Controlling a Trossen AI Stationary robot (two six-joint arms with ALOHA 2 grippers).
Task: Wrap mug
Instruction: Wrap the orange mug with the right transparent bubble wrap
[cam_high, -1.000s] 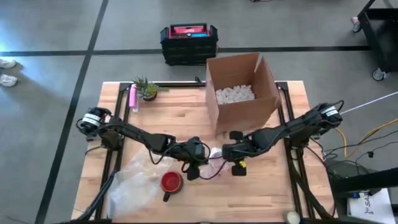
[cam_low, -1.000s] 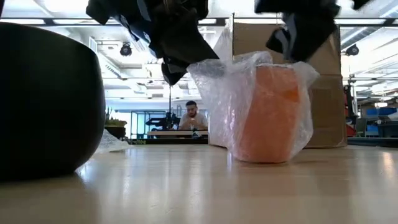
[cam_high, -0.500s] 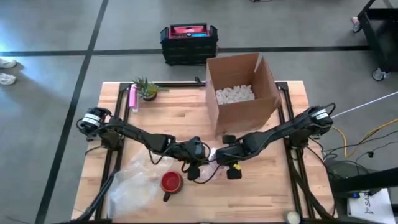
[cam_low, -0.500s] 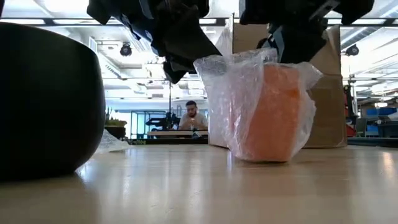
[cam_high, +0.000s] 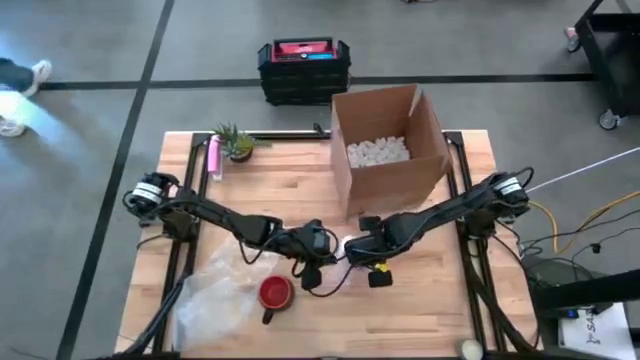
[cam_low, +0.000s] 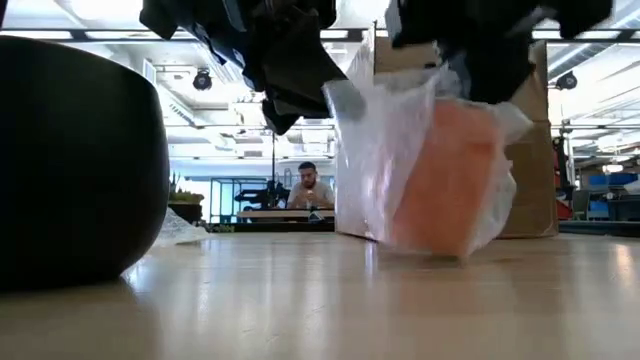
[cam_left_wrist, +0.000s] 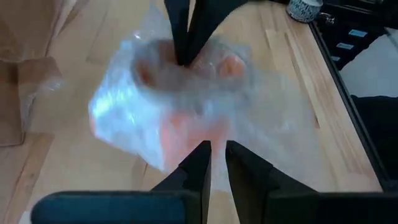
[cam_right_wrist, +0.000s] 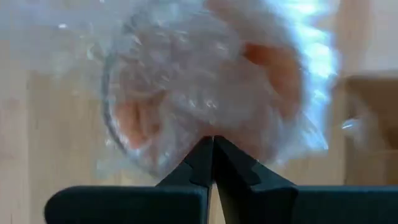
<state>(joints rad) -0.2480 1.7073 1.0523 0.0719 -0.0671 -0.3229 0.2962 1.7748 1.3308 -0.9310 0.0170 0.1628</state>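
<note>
- Both dark arms meet at the middle of the wooden table (cam_high: 420, 290), where an orange mug (cam_low: 445, 180) sits swathed in clear bubble wrap (cam_low: 385, 160), tilted rather than standing square.
- The left gripper (cam_left_wrist: 214, 158) has its two fingers drawn nearly together with only a thin slit between them, holding nothing, its fingertips clear of the wrap.
- The right gripper (cam_right_wrist: 211, 152) has its fingers pressed tip to tip at the mug's rim, nipping the film there; in the left wrist view its dark fingers reach down to the mug's mouth from the far side.
- Just behind the two grippers stands one open cardboard box (cam_high: 390, 150), its floor scattered with white packing peanuts (cam_high: 377, 152).
- One red mug (cam_high: 275, 293) rests toward the front edge, beside a loose, crumpled sheet of spare wrap (cam_high: 215, 295).
- One small potted plant (cam_high: 237, 142) and one pink tube-shaped object (cam_high: 213, 156) sit at the back left corner, well apart from the work.
- One black crate (cam_high: 303, 68) with a red top lies on the grey floor beyond the table.
- In the low view, a large dark rounded object (cam_low: 75, 160) blocks the left side, and one person (cam_low: 310, 188) sits at a desk far across the room.
</note>
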